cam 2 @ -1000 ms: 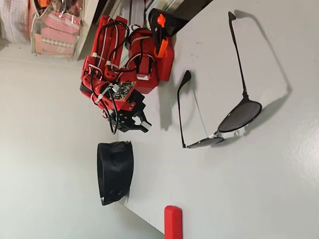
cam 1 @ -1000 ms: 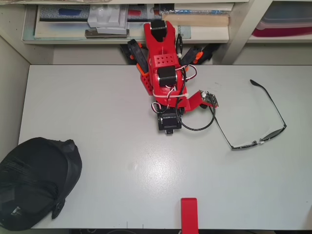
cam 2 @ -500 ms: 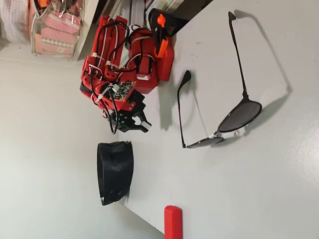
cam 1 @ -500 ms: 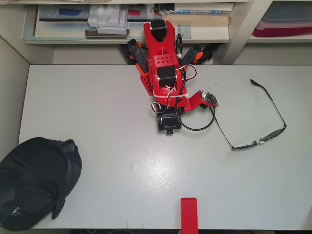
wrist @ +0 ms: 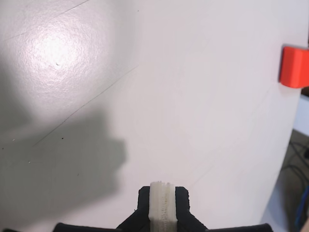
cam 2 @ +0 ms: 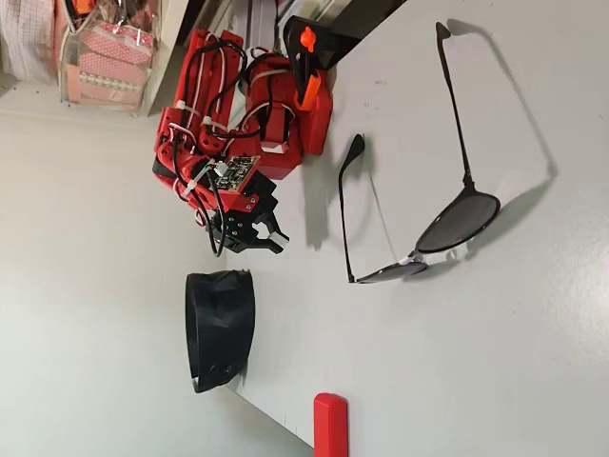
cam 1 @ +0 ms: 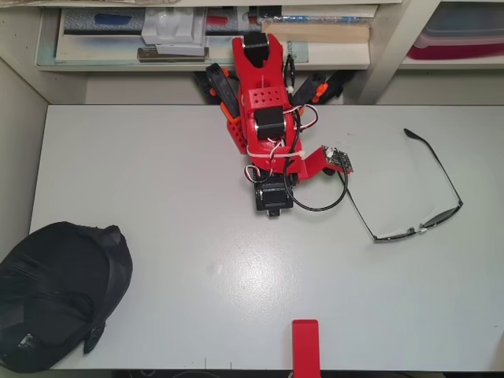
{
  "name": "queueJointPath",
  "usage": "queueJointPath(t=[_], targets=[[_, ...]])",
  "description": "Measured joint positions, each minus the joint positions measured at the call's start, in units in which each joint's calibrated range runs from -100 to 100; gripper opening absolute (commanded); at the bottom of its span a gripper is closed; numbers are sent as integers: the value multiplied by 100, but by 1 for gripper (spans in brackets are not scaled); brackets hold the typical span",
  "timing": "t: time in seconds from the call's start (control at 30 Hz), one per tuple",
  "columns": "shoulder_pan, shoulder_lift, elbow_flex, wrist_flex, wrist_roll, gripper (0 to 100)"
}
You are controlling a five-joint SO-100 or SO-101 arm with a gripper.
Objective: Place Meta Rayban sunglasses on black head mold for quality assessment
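From where I stand, going left to right in the overhead view: one head mold point(cam 1: 55, 295), a rounded matte-black dome in cap-like fabric with a strap, sits at the table's point(cam 1: 157, 181) near-left corner. One red block point(cam 1: 305, 344), smooth and rectangular, lies at the near edge. One red arm point(cam 1: 264, 118) of printed plastic with black motors folds up at the far edge, a thin black cable point(cam 1: 323, 201) looping beside it. One pair of sunglasses point(cam 1: 413, 209), thin dark frame, two long slim temples spread open, lies at the right, well apart from the mold.

The claw point(cam 2: 265, 231) is black, pointing down above bare tabletop; in the wrist view its fingers point(wrist: 163, 205) are pressed together, pale pads touching, holding nothing.
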Motion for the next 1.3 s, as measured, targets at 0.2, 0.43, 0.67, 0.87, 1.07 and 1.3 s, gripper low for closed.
queueJointPath(t=[0.2,0.43,0.67,0.87,1.07,1.3], targets=[[0,0,0,0,0,1],[0,0,0,0,0,1],[0,0,0,0,0,1],[0,0,0,0,0,3],[0,0,0,0,0,1],[0,-25,0,0,0,1]])
